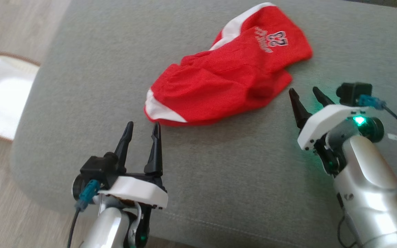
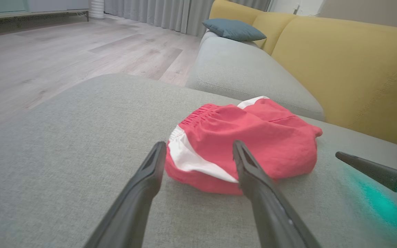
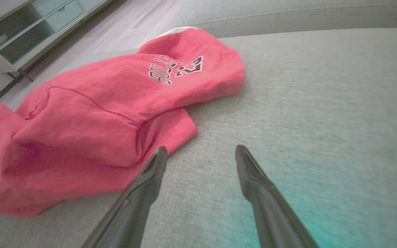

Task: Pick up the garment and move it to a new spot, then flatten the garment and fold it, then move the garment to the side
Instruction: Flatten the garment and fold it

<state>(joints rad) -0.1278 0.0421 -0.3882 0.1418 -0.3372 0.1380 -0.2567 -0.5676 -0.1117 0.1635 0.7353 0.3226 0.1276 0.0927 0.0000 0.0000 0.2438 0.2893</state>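
Bunching on the grey fabric cushion (image 1: 81,86), red-and-white cloth shorts (image 1: 226,79) are hiding their lower folds; lettering (image 1: 262,38) beside 23 is blurring. Both left gripper (image 1: 143,124) and right gripper (image 1: 303,89) are hovering spread.

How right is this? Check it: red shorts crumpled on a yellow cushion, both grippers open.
The cushion is grey, not yellow; the head view shows it. The red shorts are crumpled on it, left gripper and right gripper open.

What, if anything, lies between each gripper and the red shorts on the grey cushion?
Nothing visible does. Bare grey cushion separates the open left gripper and the open right gripper from the red shorts, which lie crumpled ahead of both.
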